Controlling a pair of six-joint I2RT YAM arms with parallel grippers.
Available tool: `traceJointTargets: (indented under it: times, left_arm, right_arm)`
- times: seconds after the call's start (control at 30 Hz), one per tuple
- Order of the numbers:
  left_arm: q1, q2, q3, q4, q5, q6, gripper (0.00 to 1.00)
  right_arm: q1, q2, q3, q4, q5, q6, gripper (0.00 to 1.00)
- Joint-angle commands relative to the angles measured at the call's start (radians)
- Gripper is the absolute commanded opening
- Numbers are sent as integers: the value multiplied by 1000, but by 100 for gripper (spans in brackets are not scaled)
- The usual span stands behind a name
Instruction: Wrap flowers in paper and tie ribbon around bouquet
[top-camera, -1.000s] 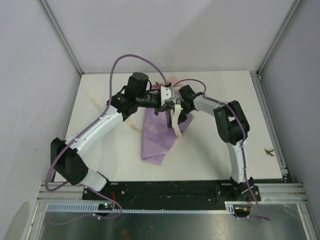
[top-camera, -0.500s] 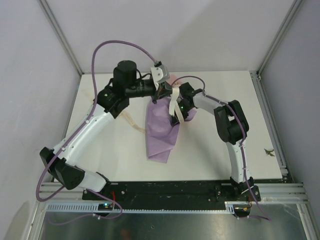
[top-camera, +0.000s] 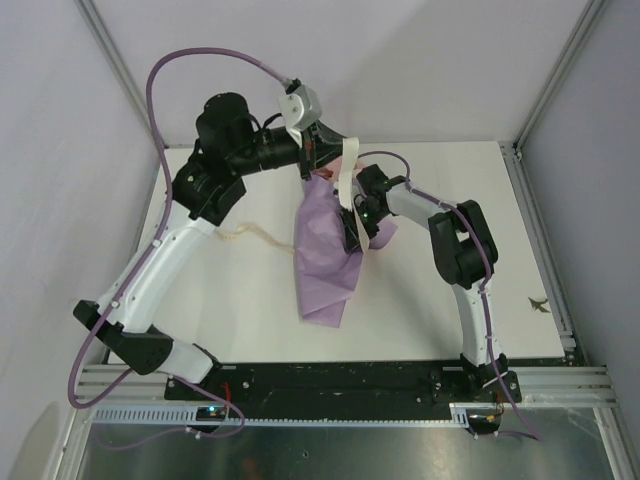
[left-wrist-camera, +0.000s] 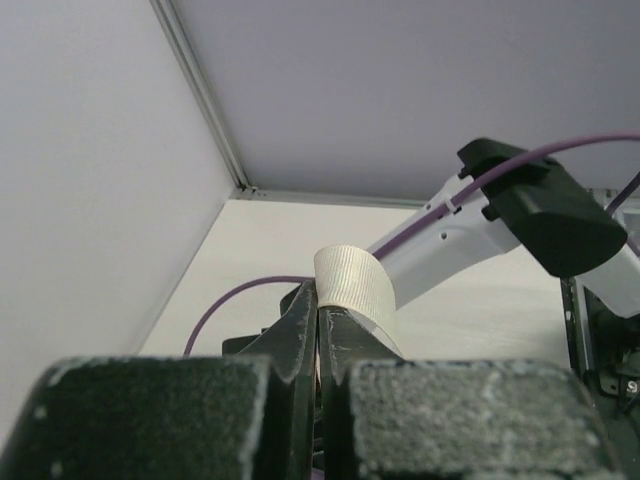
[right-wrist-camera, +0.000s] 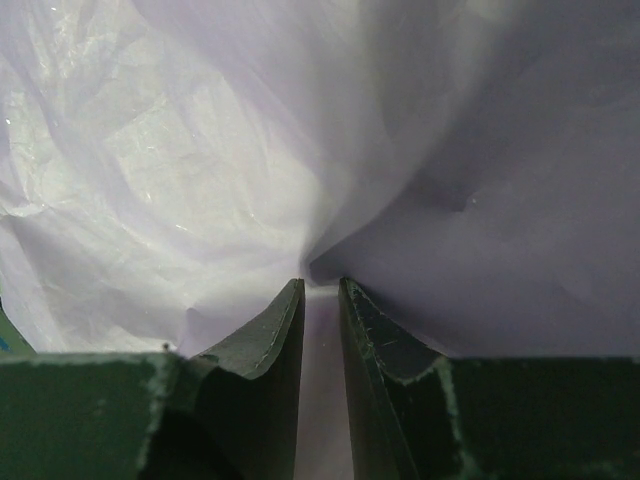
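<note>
So the left gripper (left-wrist-camera: 318, 305) is clamped on the ribbon (left-wrist-camera: 355, 288), up at the far side. And the right gripper (right-wrist-camera: 320, 290) is pinching the lilac bouquet (top-camera: 325, 262).

White arm links (top-camera: 165, 262), black joints (top-camera: 222, 120), purple cables (top-camera: 150, 95), dark textured jaws.

No legible txt, brand, nos. or signs in any view; none on paper (top-camera: 325, 265), ribbon (left-wrist-camera: 355, 290) or worktop (top-camera: 480, 210).
</note>
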Motion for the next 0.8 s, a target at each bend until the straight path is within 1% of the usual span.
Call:
traceJointTargets:
  times: [0.0, 0.13, 0.2, 0.3, 0.37, 0.43, 0.5, 0.57, 0.67, 0.7, 0.77]
  left_arm:
    - [-3, 3, 99, 24, -11, -72, 0]
    - [-2, 5, 134, 24, -14, -79, 0]
    - [8, -5, 116, 23, -23, -82, 0]
    - [69, -33, 59, 22, -15, -140, 0]
    - [135, -69, -20, 18, -12, -195, 0]
    - [214, -129, -146, 2, -26, -212, 0]
    - [295, -197, -296, -27, -72, -212, 0]
    - [362, -256, -439, -73, -151, -192, 0]
    - [428, -293, -625, -139, -331, -154, 0]
    - [454, -292, -667, -150, -370, -157, 0]
    - [509, -279, -739, -165, -398, -182, 0]
  right_arm:
    - [-6, 33, 20, -43, 43, -35, 26]
    - [-5, 31, 19, -43, 41, -39, 26]
    - [-5, 30, 19, -45, 39, -40, 26]
    - [-5, 28, 19, -53, 38, -48, 26]
    - [-6, 24, 17, -61, 41, -54, 26]
    - [-6, 15, 12, -69, 44, -65, 26]
    - [-5, 8, 7, -80, 47, -77, 26]
    - [-5, 4, 4, -91, 49, -91, 26]
    - [-2, 2, 1, -110, 48, -117, 26]
    - [3, 1, 2, -119, 55, -132, 26]
    - [12, -4, -1, -128, 75, -162, 25]
